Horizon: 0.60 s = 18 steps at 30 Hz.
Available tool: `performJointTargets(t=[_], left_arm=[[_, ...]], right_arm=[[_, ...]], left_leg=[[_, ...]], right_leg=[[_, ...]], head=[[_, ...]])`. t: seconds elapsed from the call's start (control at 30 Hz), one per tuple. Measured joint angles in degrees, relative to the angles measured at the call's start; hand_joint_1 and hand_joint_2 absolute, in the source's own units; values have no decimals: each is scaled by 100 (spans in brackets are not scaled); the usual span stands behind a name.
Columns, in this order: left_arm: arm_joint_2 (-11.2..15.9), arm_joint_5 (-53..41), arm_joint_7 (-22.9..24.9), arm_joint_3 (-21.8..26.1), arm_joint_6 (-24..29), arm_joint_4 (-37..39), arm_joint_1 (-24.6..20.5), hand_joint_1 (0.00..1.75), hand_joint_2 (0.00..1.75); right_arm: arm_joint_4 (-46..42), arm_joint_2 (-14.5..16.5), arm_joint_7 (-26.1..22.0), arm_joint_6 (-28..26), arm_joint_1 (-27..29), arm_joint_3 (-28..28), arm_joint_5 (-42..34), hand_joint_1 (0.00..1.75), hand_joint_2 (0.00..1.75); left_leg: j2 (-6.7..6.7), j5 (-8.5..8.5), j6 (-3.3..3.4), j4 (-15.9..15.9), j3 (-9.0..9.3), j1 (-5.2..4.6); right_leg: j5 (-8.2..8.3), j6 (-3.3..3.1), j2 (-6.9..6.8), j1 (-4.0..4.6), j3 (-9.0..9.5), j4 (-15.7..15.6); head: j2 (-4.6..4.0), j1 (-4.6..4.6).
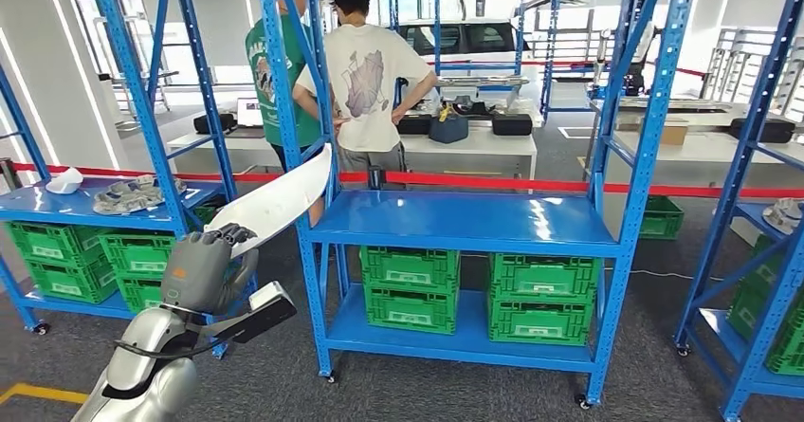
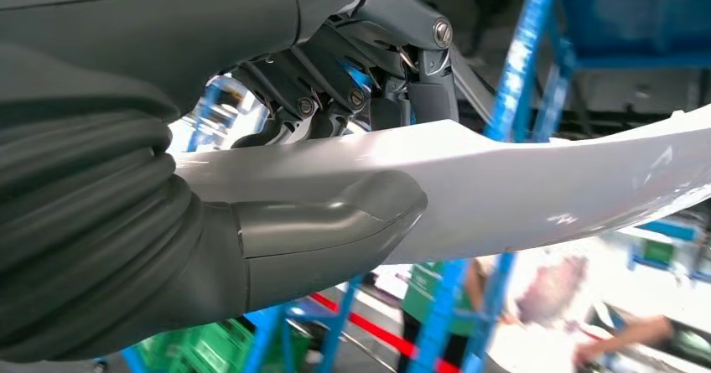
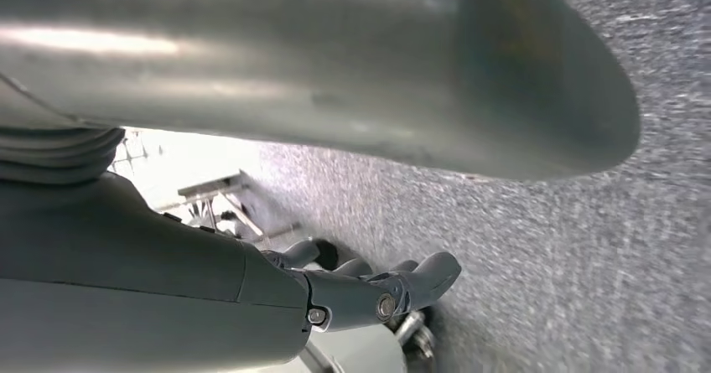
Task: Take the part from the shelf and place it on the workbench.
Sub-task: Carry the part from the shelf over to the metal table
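Over by the blue shelf (image 1: 465, 221), left hand (image 1: 201, 268) grips the white part (image 1: 284, 199), so I'd keep it level while carrying; the right hand (image 3: 369, 293) is empty.

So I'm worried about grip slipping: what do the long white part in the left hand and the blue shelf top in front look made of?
The long curved white panel held by the left hand looks like glossy painted plastic, though it may be coated metal: smooth, with sheen. The flat blue shelf top looks like painted steel, with bright ceiling reflections on it. Both seem slick.
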Motion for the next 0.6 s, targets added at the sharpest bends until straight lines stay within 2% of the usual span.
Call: performJointTargets(t=[0.03, 0.07, 0.1, 0.13, 0.17, 0.2, 0.27, 0.3, 0.33, 0.37, 0.4, 0.43, 0.5, 0.53, 0.57, 0.6], left_arm=[[7, -3, 9, 21, 6, 3, -33, 175, 175], [22, -3, 13, 48, 10, 10, -56, 175, 175], [46, -3, 12, 74, 11, 20, -69, 175, 175], [67, -3, 11, 97, 11, 30, -74, 175, 175], [88, -3, 9, 118, 11, 39, -83, 175, 175], [96, -3, 9, 134, 15, 46, -95, 175, 175], [90, -3, 5, 160, 25, 61, -114, 175, 175], [82, -4, 1, 167, 26, 74, -116, 175, 175], [77, -7, -1, 172, 16, 90, -116, 175, 175], [75, -9, -1, 178, 2, 106, -117, 175, 175], [76, -10, 3, 187, -12, 118, -121, 175, 175], [76, -10, 7, 196, -22, 124, -130, 175, 175], [76, -15, 16, 209, -31, 131, -174, 175, 175], [77, -27, 23, 211, -39, 134, -202, 175, 175], [83, -41, 35, 215, -54, 139, -231, 175, 175], [100, -58, 47, 219, -78, 141, -258, 175, 175]], right_arm=[[0, -1, 0, 0, -2, 0, 0, 0, 0], [0, -2, 0, 1, -3, 0, 0, 0, 0], [0, -2, 1, 1, -6, 0, 1, 0, 0], [0, -5, 1, 2, -12, 0, 1, 0, 0], [0, -8, -1, 3, -16, 0, 1, 0, 0], [0, -12, -2, 4, -17, 0, 1, 0, 0], [0, -28, 0, 0, -1, 0, -1, 0, 0], [0, -37, 9, -4, 7, 0, -3, 0, 0], [0, -45, 17, -8, 12, 0, -7, 0, 0], [0, -50, 25, -11, 11, 0, -11, 0, 0], [0, -54, 29, -12, 7, 0, -15, 0, 0], [0, -59, 31, -13, 5, 0, -19, 0, 0], [1, -70, 25, -16, 2, 1, -24, 0, 0], [1, -73, 16, -17, 1, 2, -28, 0, 0], [1, -74, 8, -18, -3, 2, -32, 0, 0], [0, -74, 0, -16, -11, 2, -34, 0, 0]], left_leg=[[58, 25, 33, -166, 77, -27], [47, 15, 63, -201, 76, -52], [-28, 40, 98, -218, 77, -53], [-100, 69, 132, -244, 83, -43], [-165, 100, 169, -273, 94, -29], [-226, 130, 206, -301, 106, -12], [-351, 162, 255, -314, 94, 2], [-424, 166, 267, -306, 80, -2], [-506, 166, 272, -292, 70, -5], [-592, 164, 271, -273, 63, -8], [-679, 159, 264, -248, 59, -7], [-761, 148, 251, -218, 55, -3], [-915, 124, 200, -155, 17, -2], [-982, 124, 166, -139, -10, 3], [-1049, 136, 127, -140, -36, 9], [-1118, 155, 89, -152, -53, 17]], right_leg=[[0, 33, -56, 10, 7, -7], [4, 70, -112, 18, 18, -21], [8, 106, -173, 17, 37, -38], [-5, 142, -168, 7, 47, -35], [-59, 169, -76, -2, 32, 20], [-172, 188, 76, -11, -35, 184], [-523, 200, 406, -7, -339, 847], [-672, 200, 479, 4, -523, 1230], [-729, 196, 509, 17, -653, 1483], [-679, 189, 521, 26, -689, 1536], [-513, 180, 541, 27, -598, 1328], [-300, 173, 603, 19, -421, 948], [-67, 162, 820, -3, -87, 259], [-51, 147, 882, -5, -10, 103], [-78, 122, 886, 3, 12, 66], [-62, 86, 815, 10, 21, 53]], head=[[0, 1], [0, 2], [0, 3], [0, 4], [0, 6], [1, 10], [1, 16], [1, 20], [1, 21], [1, 21], [1, 22], [1, 22], [1, 23], [1, 22], [2, 22], [1, 22]])
